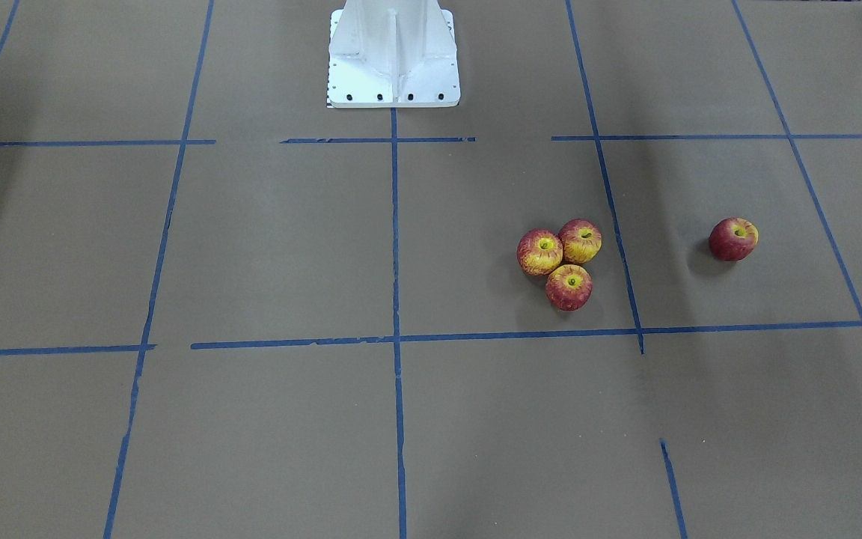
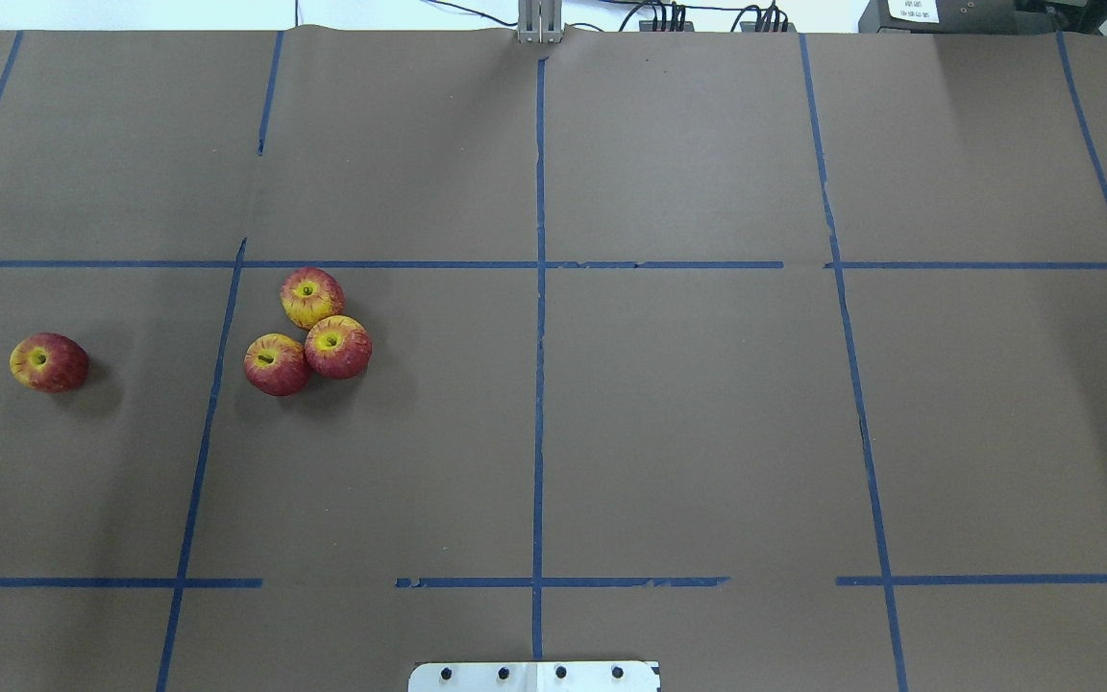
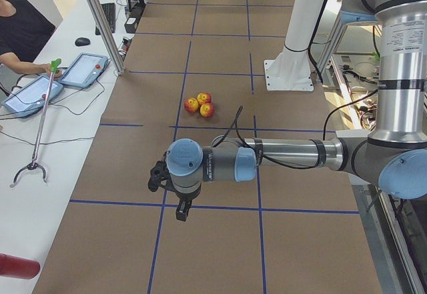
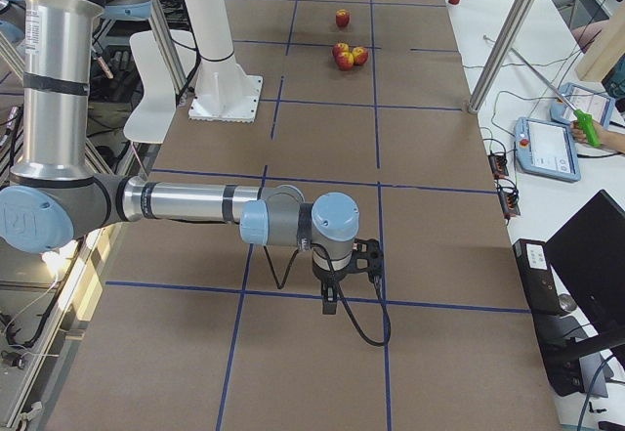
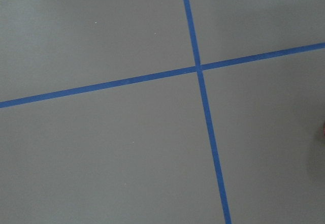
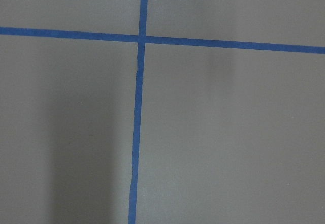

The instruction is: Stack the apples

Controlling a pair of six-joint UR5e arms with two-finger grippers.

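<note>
1. Four apples (image 2: 337,346) sit on a table (image 2: 688,432) covered in brown paper. All are on the robot's left half, and none rests on top of another.
2. Three of them form a tight cluster (image 1: 563,260), each touching its neighbours, with their yellow stem dimples facing up. The cluster lies just inside a square marked by blue tape lines (image 2: 212,413).
3. One more, the fourth apple (image 2: 49,362), lies alone in the next square further to the robot's left, well apart from the cluster. It looks darker red and is tilted, its dimple turned outward.
4. Seen from the table's left end, the near arm reaches high above the table. The left gripper (image 3: 181,214) hangs pointing down over the paper beside a tape line, well apart from the cluster. Its fingers are apart.
5. Seen from the right end, the right gripper (image 4: 330,304) hangs the same way at the opposite end of the table, far from every apple. Its fingers are apart too.
6. Both wrist cameras show only brown paper and crossing tape lines.
7. White base plate (image 1: 393,75) of the robot stands at the table's middle edge.
</note>
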